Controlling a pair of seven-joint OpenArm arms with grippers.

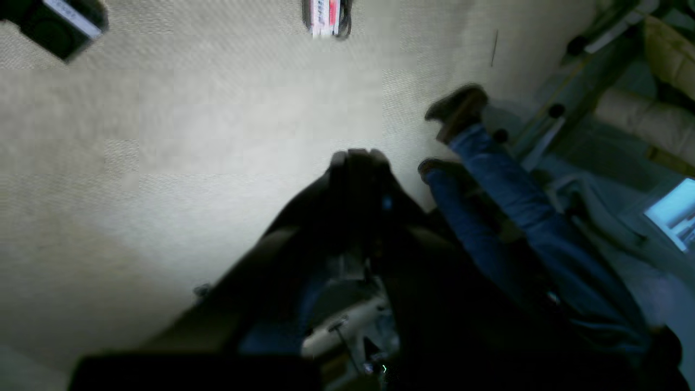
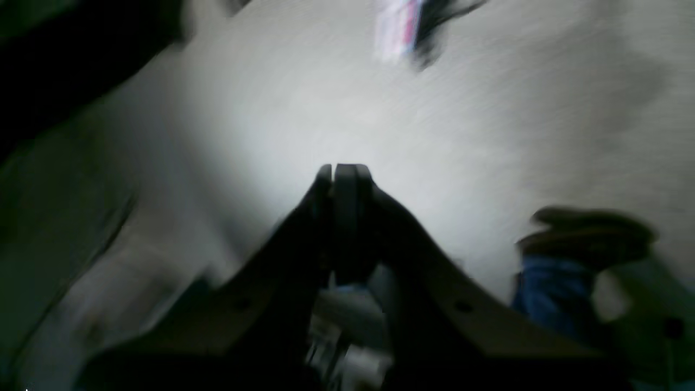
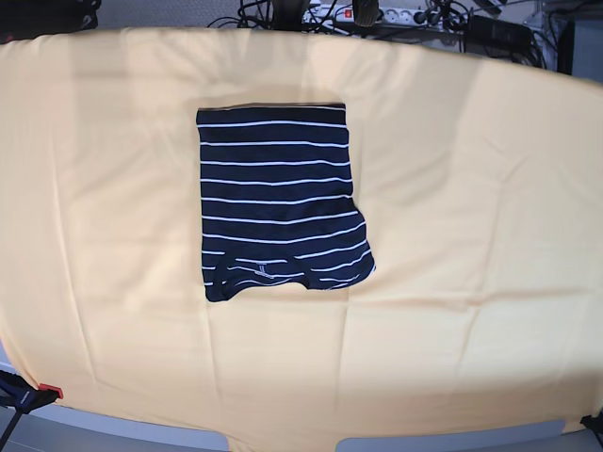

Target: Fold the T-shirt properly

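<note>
Have the T-shirt (image 3: 278,188) lying on the yellow-orange cloth (image 3: 452,254) in the base view, left of centre and nearer the top edge than the bottom. See it as a compact, roughly rectangular bundle, dark navy with thin white stripes running across. Near-straight along the top and left; bulging out at lower right, with an uneven, notched lower edge. Can make out a small pale mark (image 3: 263,271) near that edge. Note soft creases in the cloth around the shirt, plus dark cables (image 3: 330,21) past the far edge of the cloth.

Left gripper (image 1: 359,156): closed, tips together, holding nothing visible. Right gripper (image 2: 345,171): also closed, tips together, holding nothing visible, view blurred. Both well apart from the shirt, aimed over the pale floor (image 1: 244,119).

In the left wrist view, can see blue jeans (image 1: 521,206) and brown shoes (image 1: 459,108) to the right, and a black box (image 1: 65,27) with a pale label at upper left. In the right wrist view, can see jeans and a shoe at lower right. Can't identify the blurred white-and-red item (image 2: 396,27) near the top.
</note>
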